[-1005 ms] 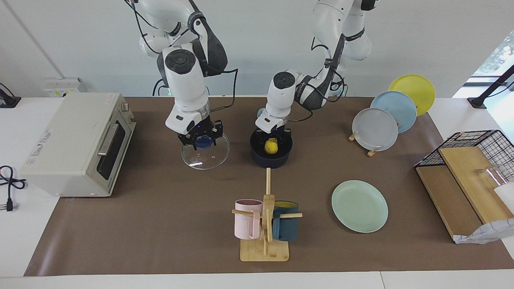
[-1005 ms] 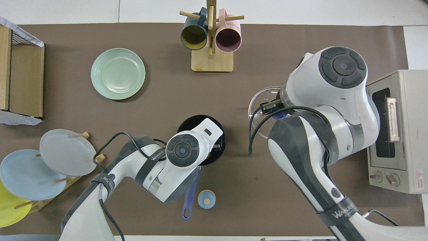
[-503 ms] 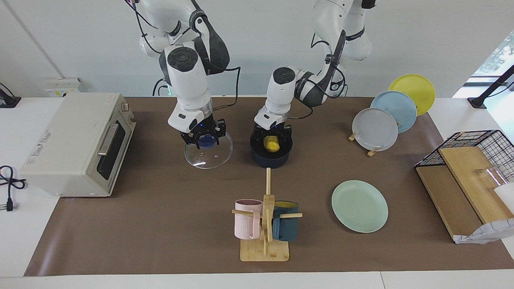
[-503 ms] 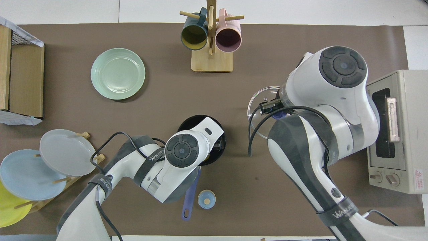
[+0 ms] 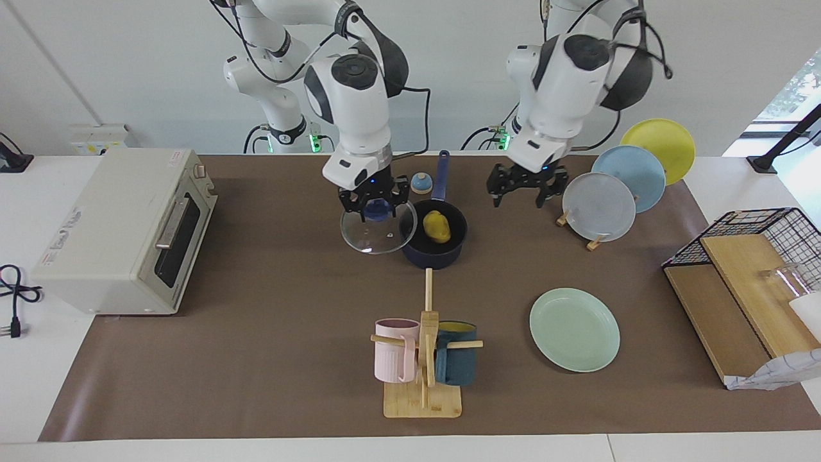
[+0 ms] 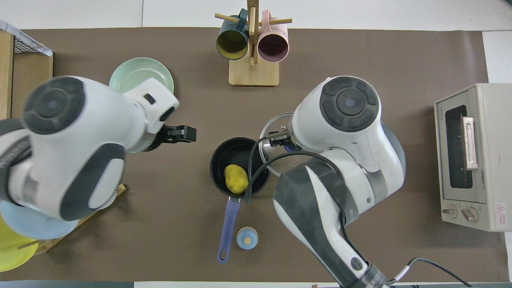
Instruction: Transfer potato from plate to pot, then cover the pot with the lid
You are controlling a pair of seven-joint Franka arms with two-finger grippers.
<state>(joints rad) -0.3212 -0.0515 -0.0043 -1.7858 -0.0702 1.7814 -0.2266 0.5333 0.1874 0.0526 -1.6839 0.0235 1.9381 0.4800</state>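
We see the counter point(image 5: 256, 359) under a brown mat, with a toaster oven point(image 5: 122, 228) at the right arm's end and a wire basket point(image 5: 750, 256) at the left arm's end, cut off by the frame edge. From overhead the two arms hide much: the left arm covers most of the plate rack point(image 5: 603, 192) and part of the plate point(image 5: 574, 328), which lies bare on the mat, well apart from both sets of fingers.

The lid point(image 5: 374, 231) hangs in the air, tilted, from the right fingers point(image 5: 374, 204), which are clamped together on its blue knob; its edge overlaps the pot rim in both views, and we cannot tell whether it touches. The knob itself is mostly hidden by the fingers.

The pot point(image 5: 433, 239) sits just beside the right fingers, toward the left arm's end, its handle pointing toward the robots. A mug stand point(image 5: 423, 359) is farther from the robots than the pot.

The left fingers point(image 5: 521, 187) are spread apart and hold nothing, raised over bare mat between the pot and the rack.

The potato point(image 5: 437, 226) lies inside the pot, apart from both sets of fingers. A small blue dome point(image 5: 421, 183) stands beside the pot handle.
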